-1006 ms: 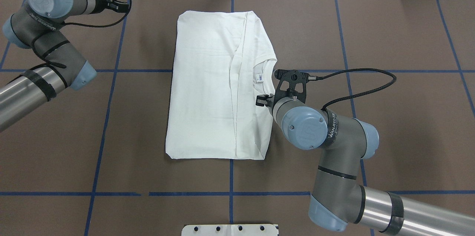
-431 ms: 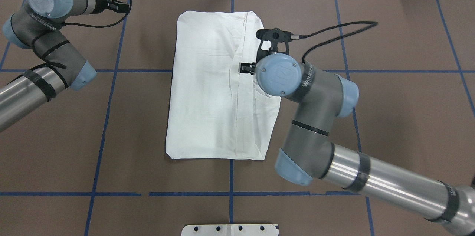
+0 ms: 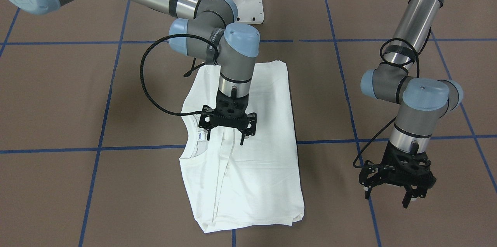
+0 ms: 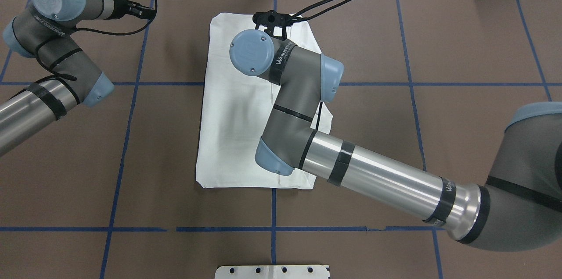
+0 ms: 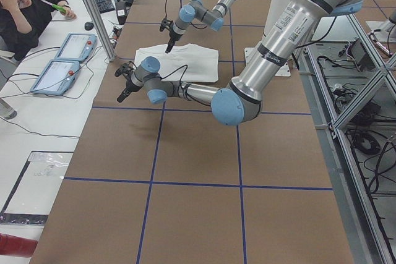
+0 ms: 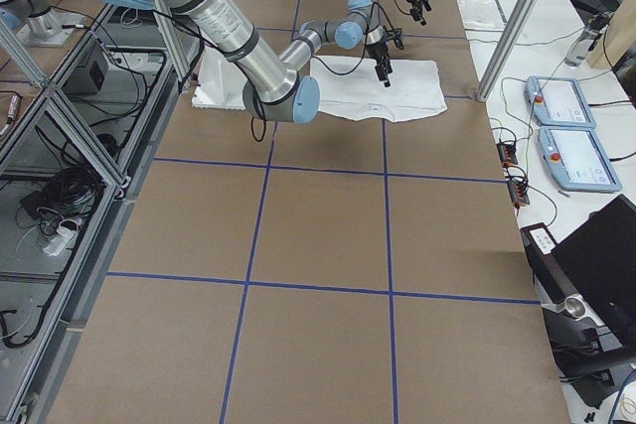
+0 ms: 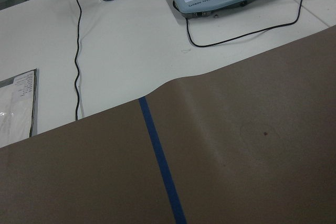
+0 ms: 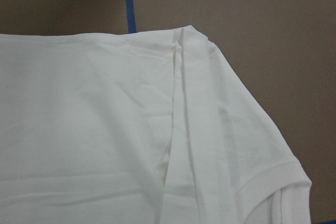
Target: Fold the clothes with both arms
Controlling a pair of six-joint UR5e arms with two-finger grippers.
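While over the folded T-shirt (image 3: 264, 169), right tool (image 3: 226, 140), jaws apart.

Overhead: right arm (image 4: 298, 108) hides T-shirt (image 4: 228, 138) from centre to 3 o'clock edge; right wrist view crops it at 6 and 9 o'clock; neck label (image 3: 200, 136) too small to read.

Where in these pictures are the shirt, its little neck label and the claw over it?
shirt (image 3: 264, 169): front-facing view, on the smooth folded body.
neck label (image 3: 199, 135): front-facing view, on the label's middle, inside the collar.
right gripper (image 3: 225, 139): front-facing view, midway between its open fingertips, over the shirt.
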